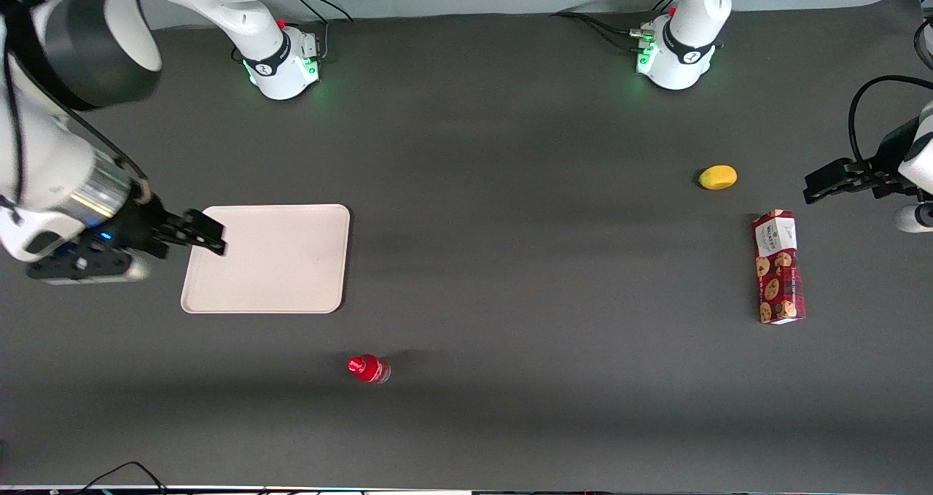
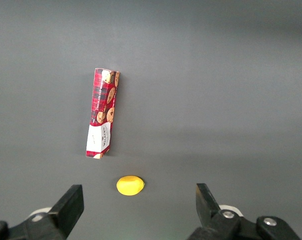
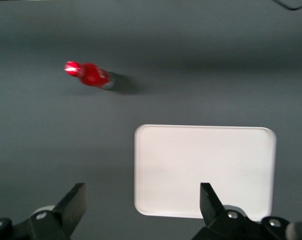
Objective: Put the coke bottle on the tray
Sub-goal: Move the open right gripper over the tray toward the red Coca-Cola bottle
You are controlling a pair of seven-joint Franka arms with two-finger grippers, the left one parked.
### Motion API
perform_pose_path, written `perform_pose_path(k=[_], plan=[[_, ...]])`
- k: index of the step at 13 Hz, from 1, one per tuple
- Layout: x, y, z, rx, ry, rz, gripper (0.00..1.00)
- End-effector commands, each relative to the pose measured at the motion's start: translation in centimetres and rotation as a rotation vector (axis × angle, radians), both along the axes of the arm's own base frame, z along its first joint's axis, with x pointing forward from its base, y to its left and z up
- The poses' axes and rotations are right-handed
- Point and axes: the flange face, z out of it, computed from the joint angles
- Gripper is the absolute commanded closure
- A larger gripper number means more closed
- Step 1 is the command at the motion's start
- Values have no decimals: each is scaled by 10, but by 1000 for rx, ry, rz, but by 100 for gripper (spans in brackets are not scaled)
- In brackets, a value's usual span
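A: What takes up the most room?

B: The dark grey tabletop [image 1: 496, 189]. On it, the biggest thing is the pale beige tray [image 1: 284, 276], lying flat toward the working arm's end, with nothing on it.

A: And the right arm's tool?

B: The tool [image 1: 208, 232] hangs over the edge of the tray at the working arm's end. In the right wrist view its two fingers [image 3: 73, 202] stand wide apart with only tabletop and tray [image 3: 191, 165] between them, so it is open and holds nothing.

A: What else is there?

B: A red cookie box [image 1: 778, 267] lies flat toward the parked arm's end, well apart from the tray. It shows in the left wrist view too [image 2: 103, 113].

A: And the bottle?

B: The small red coke bottle [image 1: 369, 369] sits on the tabletop, off the tray, near the tray's corner and nearer to the front camera than the tray. The right wrist view has it too [image 3: 89, 75], apart from the rim.

A: Anything smaller?

B: A yellow lemon [image 1: 718, 177], near the cookie box and farther from the front camera than it.
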Motion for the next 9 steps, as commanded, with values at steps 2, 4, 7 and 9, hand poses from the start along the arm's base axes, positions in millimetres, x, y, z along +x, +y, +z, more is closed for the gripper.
perform_pose_path(k=[2, 4, 7, 9], plan=[[51, 62, -23, 56, -25, -30, 0], [64, 90, -51, 63, -54, -69, 0], [82, 118, -110, 33, -101, -33, 0], [94, 124, -144, 44, -121, -31, 0]])
